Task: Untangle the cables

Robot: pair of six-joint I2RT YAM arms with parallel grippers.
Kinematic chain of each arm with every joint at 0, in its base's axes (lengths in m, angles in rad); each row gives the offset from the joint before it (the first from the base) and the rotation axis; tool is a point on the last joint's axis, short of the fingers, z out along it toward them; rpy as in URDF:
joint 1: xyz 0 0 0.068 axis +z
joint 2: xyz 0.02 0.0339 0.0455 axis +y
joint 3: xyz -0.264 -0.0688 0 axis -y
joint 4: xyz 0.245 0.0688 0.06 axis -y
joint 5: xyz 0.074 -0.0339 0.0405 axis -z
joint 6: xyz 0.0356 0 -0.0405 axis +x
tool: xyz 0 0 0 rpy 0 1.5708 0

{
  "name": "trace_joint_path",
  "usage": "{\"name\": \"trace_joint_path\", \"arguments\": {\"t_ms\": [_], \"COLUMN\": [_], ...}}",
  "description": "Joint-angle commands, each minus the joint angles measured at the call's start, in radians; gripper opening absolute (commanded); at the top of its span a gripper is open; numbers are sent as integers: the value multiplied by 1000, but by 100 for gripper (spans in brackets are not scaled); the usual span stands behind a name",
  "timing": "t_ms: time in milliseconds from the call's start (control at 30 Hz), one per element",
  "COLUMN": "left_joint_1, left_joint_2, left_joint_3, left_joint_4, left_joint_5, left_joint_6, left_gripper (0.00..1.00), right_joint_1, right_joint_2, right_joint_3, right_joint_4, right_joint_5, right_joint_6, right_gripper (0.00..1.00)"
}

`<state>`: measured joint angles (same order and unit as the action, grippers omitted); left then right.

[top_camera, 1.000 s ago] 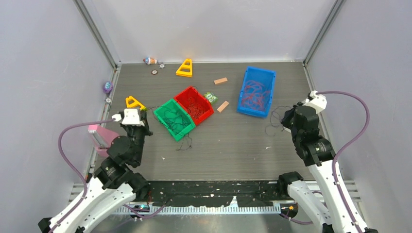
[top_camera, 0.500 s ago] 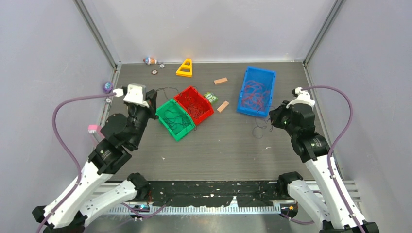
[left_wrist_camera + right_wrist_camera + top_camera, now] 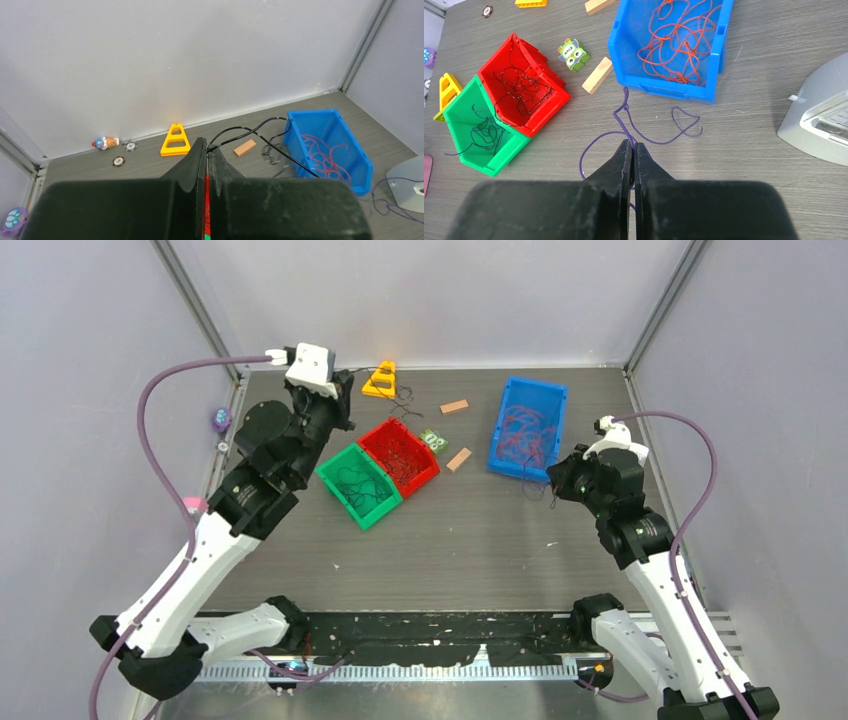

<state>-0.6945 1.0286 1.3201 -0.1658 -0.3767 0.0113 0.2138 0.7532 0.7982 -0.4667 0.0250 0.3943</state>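
Note:
My left gripper (image 3: 208, 146) is shut on a thin black cable (image 3: 260, 131) and holds it high near the back left (image 3: 345, 397); the cable trails right and down. My right gripper (image 3: 633, 145) is shut on a purple cable (image 3: 659, 143) that loops on the table in front of the blue bin (image 3: 664, 92). In the top view this gripper (image 3: 553, 480) is beside the blue bin (image 3: 545, 388). The blue bin holds orange-red cables (image 3: 674, 40). The red bin (image 3: 418, 443) and green bin (image 3: 341, 501) hold dark cables (image 3: 521, 85).
A yellow triangle (image 3: 381, 381), two wooden blocks (image 3: 454, 407) (image 3: 459, 459) and an owl toy (image 3: 433, 441) lie around the bins. Poker chips (image 3: 131, 146) and a small figure (image 3: 105, 142) sit by the back wall. A purple toy (image 3: 221, 419) lies at the left edge.
My left arm has risen and swung from the front left to the back, pulling the black cable up. My right gripper has moved left toward the blue bin with the purple cable.

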Motion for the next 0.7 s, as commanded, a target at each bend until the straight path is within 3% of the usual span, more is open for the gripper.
{"name": "trace_joint_path", "arguments": {"t_ms": [0, 367, 533, 667], "left_joint_1": [58, 218, 243, 255], "left_joint_2": [58, 227, 295, 307], "left_joint_3": [70, -3, 18, -58], "left_joint_4": [79, 276, 265, 313], "left_joint_5": [65, 273, 276, 254], "left_joint_6": [9, -123, -127, -129], "left_gripper": [0, 0, 0, 0], "right_joint_1": [-2, -2, -2, -2], "right_joint_2": [4, 7, 15, 17], "right_joint_3": [31, 34, 35, 31], "right_joint_4": [56, 58, 57, 58], "right_joint_5": [-10, -10, -8, -9], "right_joint_6": [-15, -19, -21, -21], "right_gripper": [6, 5, 6, 5]}}
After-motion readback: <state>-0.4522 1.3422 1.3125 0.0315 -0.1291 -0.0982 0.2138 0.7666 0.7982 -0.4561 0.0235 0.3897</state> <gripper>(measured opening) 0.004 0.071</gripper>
